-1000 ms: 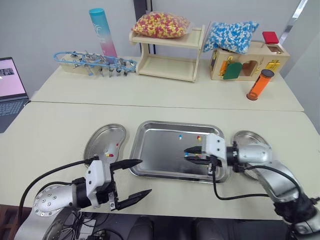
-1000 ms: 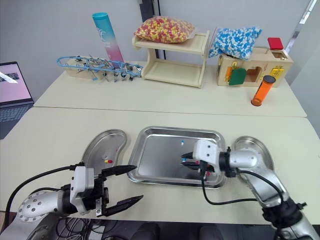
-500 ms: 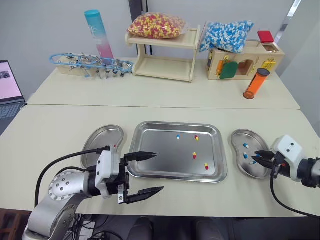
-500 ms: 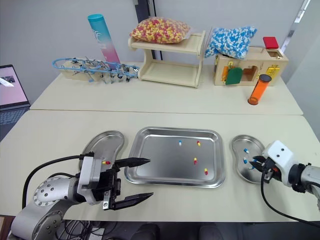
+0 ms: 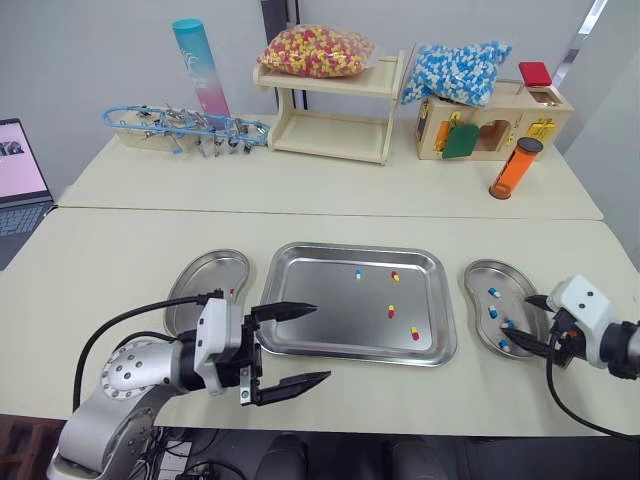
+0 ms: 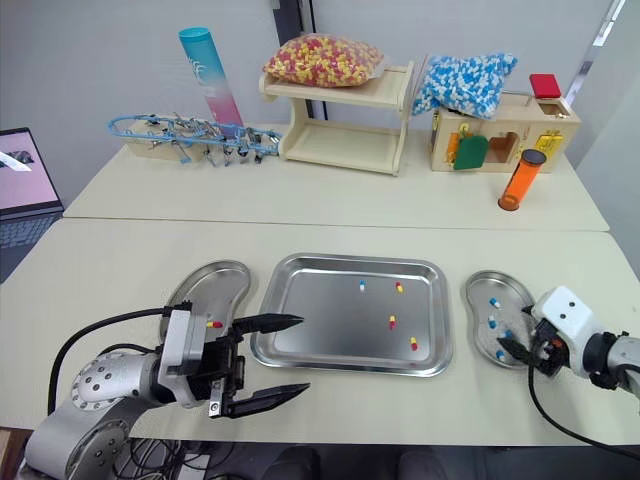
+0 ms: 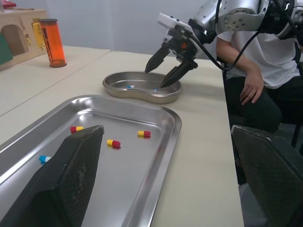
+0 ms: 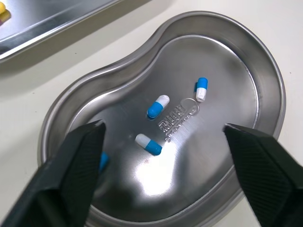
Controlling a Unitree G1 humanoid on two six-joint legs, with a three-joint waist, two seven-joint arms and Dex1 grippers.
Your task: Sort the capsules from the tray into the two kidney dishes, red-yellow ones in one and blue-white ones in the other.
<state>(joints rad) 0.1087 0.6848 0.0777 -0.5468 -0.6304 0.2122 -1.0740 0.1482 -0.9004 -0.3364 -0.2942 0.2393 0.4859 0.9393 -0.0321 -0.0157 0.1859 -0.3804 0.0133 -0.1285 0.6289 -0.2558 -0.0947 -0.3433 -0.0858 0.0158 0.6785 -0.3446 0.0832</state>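
A steel tray (image 5: 300,262) holds one blue-white capsule (image 5: 358,273) and three red-yellow capsules (image 5: 390,311). My right gripper (image 5: 528,322) hangs open just over the right kidney dish (image 5: 478,272). Several blue-white capsules (image 8: 158,106) lie in that dish (image 8: 265,71) between and beyond the spread fingers (image 8: 75,161). The left kidney dish (image 5: 205,270) holds a red-yellow capsule (image 6: 213,324). My left gripper (image 5: 320,343) is open and empty at the tray's front left corner, its fingers (image 7: 75,165) pointing across the tray (image 7: 156,142).
A rear table carries a wooden shelf (image 5: 330,110), bags of red-yellow (image 5: 315,50) and blue-white capsules (image 5: 460,72), a wooden box (image 5: 500,125), an orange tube (image 5: 514,168) and an instrument rack (image 5: 185,128). A laptop (image 5: 20,170) sits at left. A seated person (image 7: 255,61) is beyond the right dish.
My right gripper went from the tray's front right, nearly closed, over to the right dish and has now opened there. The left gripper stayed open and edged towards the tray.
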